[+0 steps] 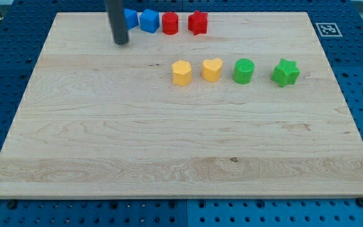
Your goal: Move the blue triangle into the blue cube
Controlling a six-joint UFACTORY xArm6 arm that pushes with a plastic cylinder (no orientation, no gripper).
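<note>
The blue triangle (pixel 131 17) lies near the view's top edge of the wooden board, partly hidden behind the dark rod. The blue cube (pixel 149 21) sits just to its right, close to it or touching; I cannot tell which. My tip (pixel 121 42) rests on the board just left of and slightly below the blue triangle.
A red cylinder (pixel 170 23) and a red star (pixel 198 23) continue the row right of the blue cube. A lower row holds a yellow hexagon (pixel 181 72), a yellow heart (pixel 212 69), a green cylinder (pixel 244 71) and a green star (pixel 286 72). The board's top edge (pixel 244 12) is close behind the upper row.
</note>
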